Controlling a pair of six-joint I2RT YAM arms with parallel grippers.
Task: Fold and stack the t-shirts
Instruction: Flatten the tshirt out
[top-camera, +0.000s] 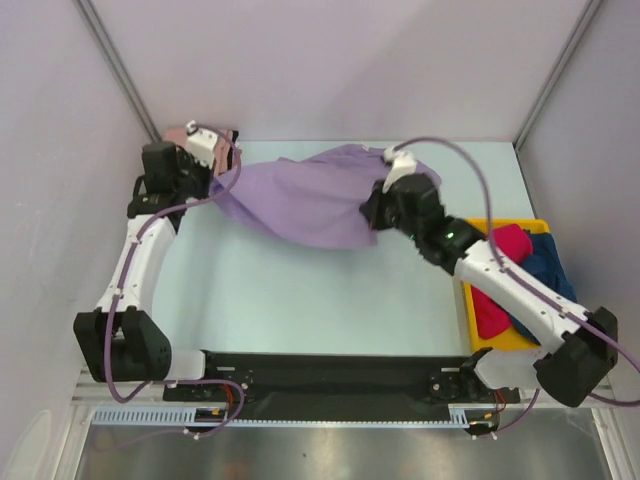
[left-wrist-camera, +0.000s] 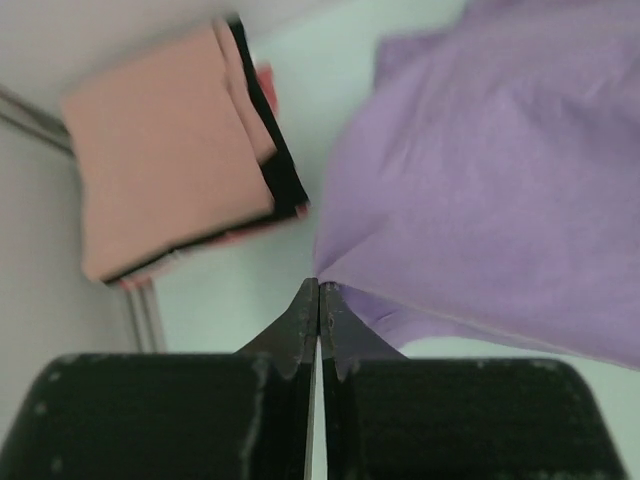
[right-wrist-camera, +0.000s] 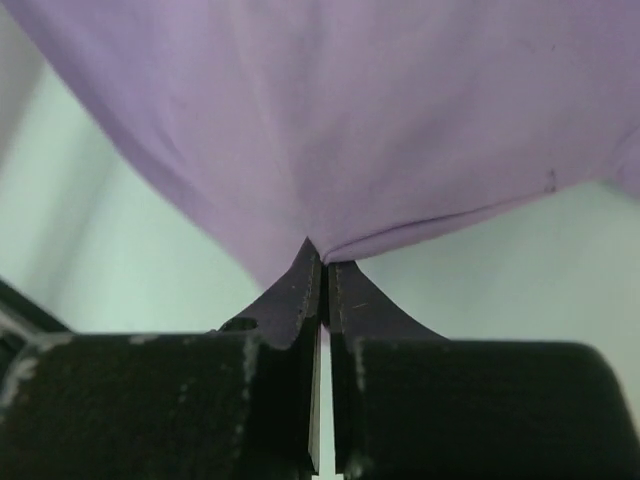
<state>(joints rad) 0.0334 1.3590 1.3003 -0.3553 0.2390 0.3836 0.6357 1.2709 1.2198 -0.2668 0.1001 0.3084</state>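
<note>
At ten o'clock on the table (top-camera: 300, 300), a folded stack sits in the far corner, a salmon pink t-shirt (left-wrist-camera: 160, 150) on top and a black t-shirt (left-wrist-camera: 278, 170) edging out beneath it. Near it, the left gripper (left-wrist-camera: 318, 300) is pinched tight on one corner of the lavender t-shirt (top-camera: 300, 200), with only a thin nip of cloth in its grasp. The shirt is strung across twelve o'clock and sags in the middle; I can't tell whether it brushes the table. At its other end, the right gripper (right-wrist-camera: 322, 262) is clamped on an edge in the same way, on a small fold.

Both holds look slight to me. If the arms pull further apart, a corner could slip out and the shirt would drop in a heap. If it is lowered while the belly sags, the cloth may bunch and the fold come out crooked. The left arm also works close to the stack, so a careless swing could knock it askew or drag lavender cloth over it.

At four o'clock, beside the right arm, stands the yellow bin (top-camera: 467, 318). A red t-shirt (top-camera: 490, 312) and a dark blue t-shirt (top-camera: 545, 270) are heaped in it, unfolded. The arm crosses over it, so anything underneath is hidden from me.
</note>
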